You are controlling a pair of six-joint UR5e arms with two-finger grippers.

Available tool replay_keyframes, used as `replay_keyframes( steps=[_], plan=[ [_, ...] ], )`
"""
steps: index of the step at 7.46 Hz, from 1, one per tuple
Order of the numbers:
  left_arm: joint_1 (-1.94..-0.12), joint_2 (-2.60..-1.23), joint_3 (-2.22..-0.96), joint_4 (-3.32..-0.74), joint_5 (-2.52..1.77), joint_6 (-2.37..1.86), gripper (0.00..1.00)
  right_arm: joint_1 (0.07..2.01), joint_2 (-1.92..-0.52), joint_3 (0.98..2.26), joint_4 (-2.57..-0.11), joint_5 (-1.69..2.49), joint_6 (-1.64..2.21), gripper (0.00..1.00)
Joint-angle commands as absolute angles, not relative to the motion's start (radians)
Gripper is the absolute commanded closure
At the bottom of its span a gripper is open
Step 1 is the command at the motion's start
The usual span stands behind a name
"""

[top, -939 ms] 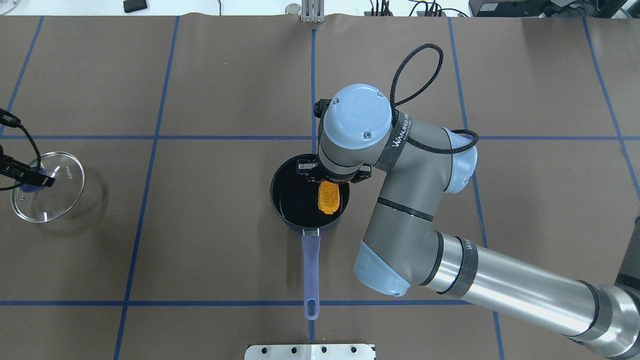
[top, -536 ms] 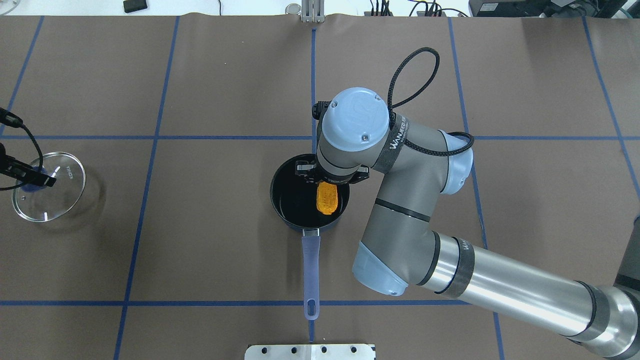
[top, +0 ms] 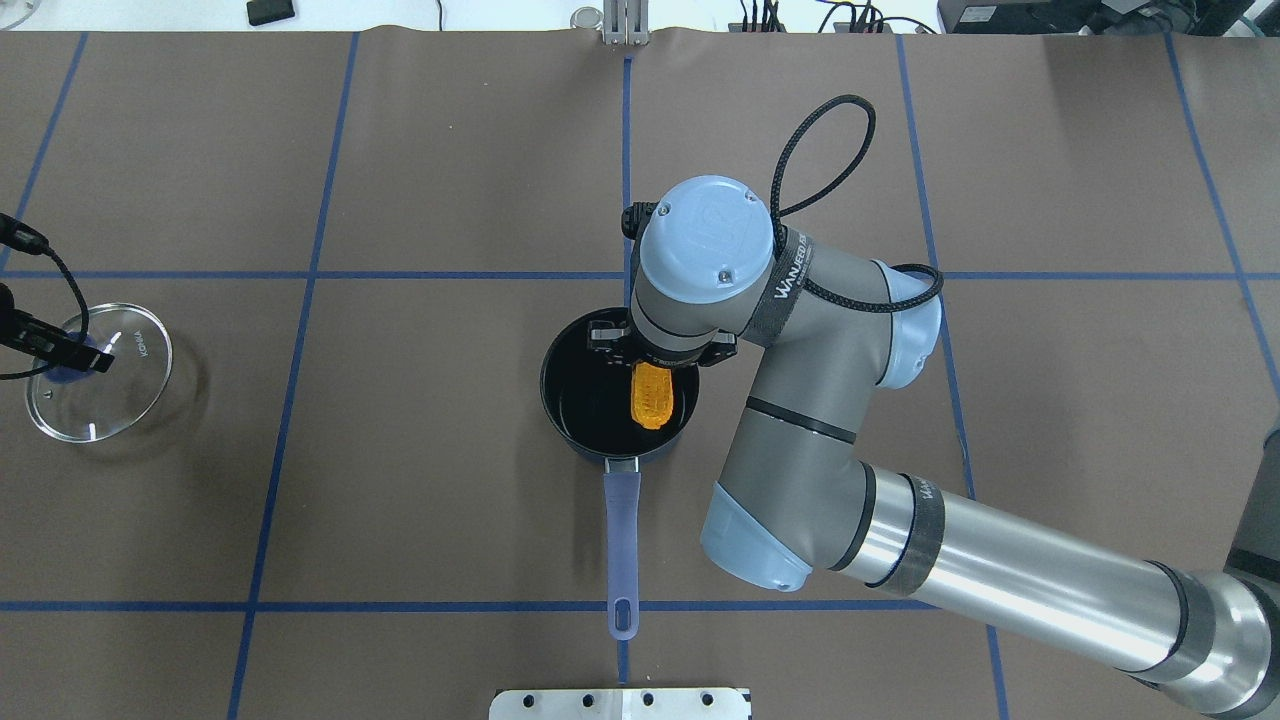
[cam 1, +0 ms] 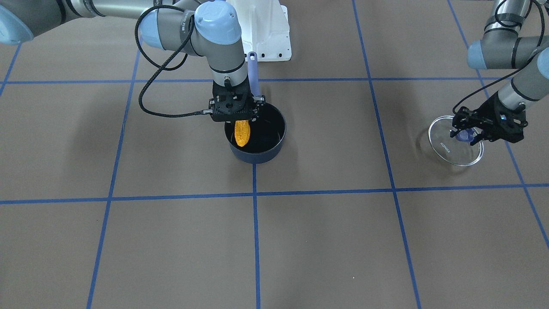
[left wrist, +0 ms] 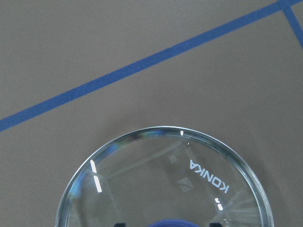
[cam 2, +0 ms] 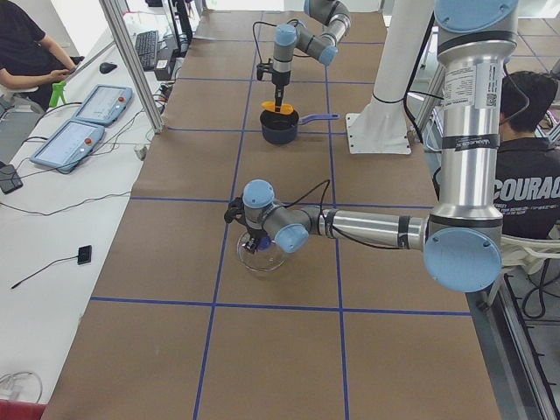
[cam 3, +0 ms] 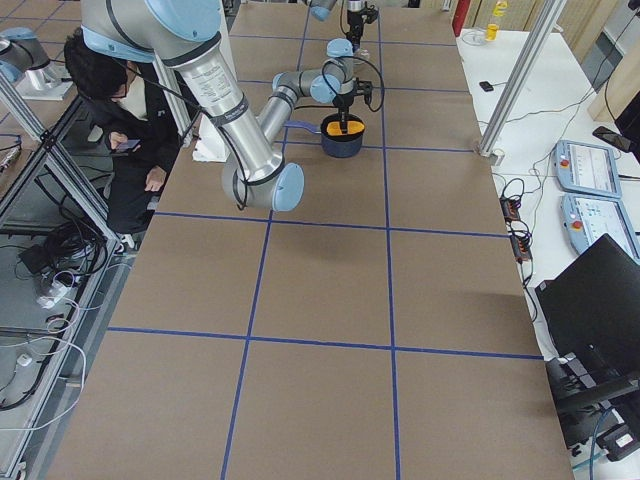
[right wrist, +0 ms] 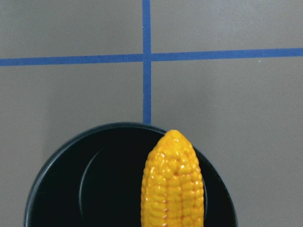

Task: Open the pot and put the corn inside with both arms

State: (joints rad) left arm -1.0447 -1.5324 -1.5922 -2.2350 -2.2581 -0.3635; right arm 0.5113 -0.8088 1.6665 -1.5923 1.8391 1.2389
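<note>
Since the earlier overhead frames the right arm's wrist has shifted slightly toward the view's left, carrying the corn (top: 652, 394) with it further over the pot's opening; the left gripper (top: 70, 355) and the lid (top: 120, 385) have barely moved. Right gripper (cam 1: 240, 122): jaws closed on the middle of the corn, which is held nearly level with its tapered tip pointing away from the pot's handle. The wrist view shows the cob over the black interior of the pot (cam 1: 255, 157), on the half nearer the right arm. The corn is clear of the pot's bottom. The pot stands uncovered near the middle of the table (cam 1: 343, 240), just beside a crossing of blue tape lines, and its lavender handle (top: 621, 540) points straight toward the robot's base. Left gripper: jaws closed on the blue knob (cam 1: 464, 136) of the glass lid, well apart from the pot at the table's left end. The lid sits tilted and low over the brown surface, its "KONKA" print legible. It cannot be established whether its rim rests on the table. Two operators are visible in the left-side view, one at each long side of the table.
</note>
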Motion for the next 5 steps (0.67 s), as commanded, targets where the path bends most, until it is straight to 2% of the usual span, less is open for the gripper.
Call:
replay_keyframes(
  steps=[1, 5],
  plan=[
    [-1.043, -1.532, -1.592, -2.235, -2.257, -0.364, 0.41, 0.511, -0.802, 1.666, -1.592, 1.822, 1.235, 0.0],
    [-1.042, -1.539, -1.588, -2.233, -2.23, -0.365, 0.41, 0.511, -0.804, 1.666, -1.592, 1.822, 1.224, 0.0]
  ],
)
